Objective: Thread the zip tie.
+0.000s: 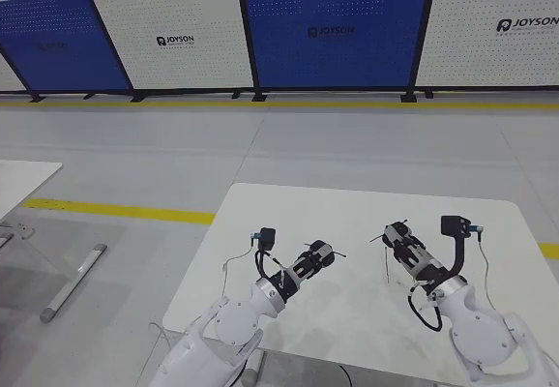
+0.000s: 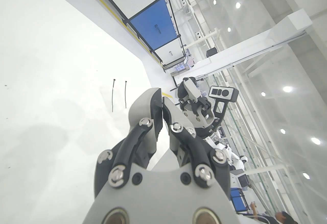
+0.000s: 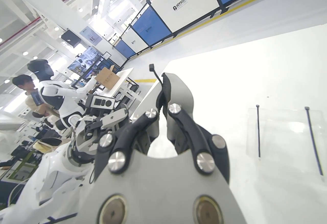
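Two spare zip ties (image 3: 258, 130) are seen lying side by side, not touching, on a clear tray (image 3: 283, 133) on the white table (image 1: 260, 223). The left gripper (image 2: 162, 97) is raised over the table, fingers closed, a zip tie held between them. The right gripper (image 3: 163, 82) is clamped on a zip tie (image 3: 152, 67), whose head pokes past the fingertips.

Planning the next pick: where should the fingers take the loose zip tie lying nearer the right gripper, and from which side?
Probably mid-strap on the loose zip tie, coming straight down and closing across its width. It lies flat, straight and thin on the table, and the second tie lies parallel and apart, leaving room.
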`<action>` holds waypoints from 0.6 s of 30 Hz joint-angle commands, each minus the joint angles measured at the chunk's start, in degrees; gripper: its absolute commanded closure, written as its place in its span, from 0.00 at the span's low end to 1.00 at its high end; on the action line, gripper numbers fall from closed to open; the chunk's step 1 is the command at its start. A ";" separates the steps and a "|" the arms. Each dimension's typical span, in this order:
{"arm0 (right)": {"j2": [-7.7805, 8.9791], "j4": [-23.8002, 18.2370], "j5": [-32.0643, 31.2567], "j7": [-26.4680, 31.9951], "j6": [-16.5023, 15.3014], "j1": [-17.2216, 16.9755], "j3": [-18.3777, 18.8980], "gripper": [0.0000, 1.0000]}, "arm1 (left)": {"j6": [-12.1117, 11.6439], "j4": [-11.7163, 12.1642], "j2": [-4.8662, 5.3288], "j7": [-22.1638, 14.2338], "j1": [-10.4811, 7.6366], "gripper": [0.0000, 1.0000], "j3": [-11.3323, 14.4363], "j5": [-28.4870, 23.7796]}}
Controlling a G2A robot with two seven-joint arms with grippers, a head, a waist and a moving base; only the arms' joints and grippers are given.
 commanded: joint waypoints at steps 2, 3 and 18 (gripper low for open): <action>0.00 0.00 0.00 0.00 0.00 0.00 0.00 1.00 | 0.15 -0.12 -0.13 2.68 -0.39 1.00 0.34 2.16; 0.00 0.00 0.00 0.00 0.00 0.00 0.00 1.00 | 0.08 0.03 -0.18 3.14 -0.54 1.00 0.54 2.51; -0.08 -0.06 0.17 -0.22 -0.61 -0.50 -0.49 1.00 | 0.23 1.60 -0.40 3.17 -1.86 1.00 2.19 4.88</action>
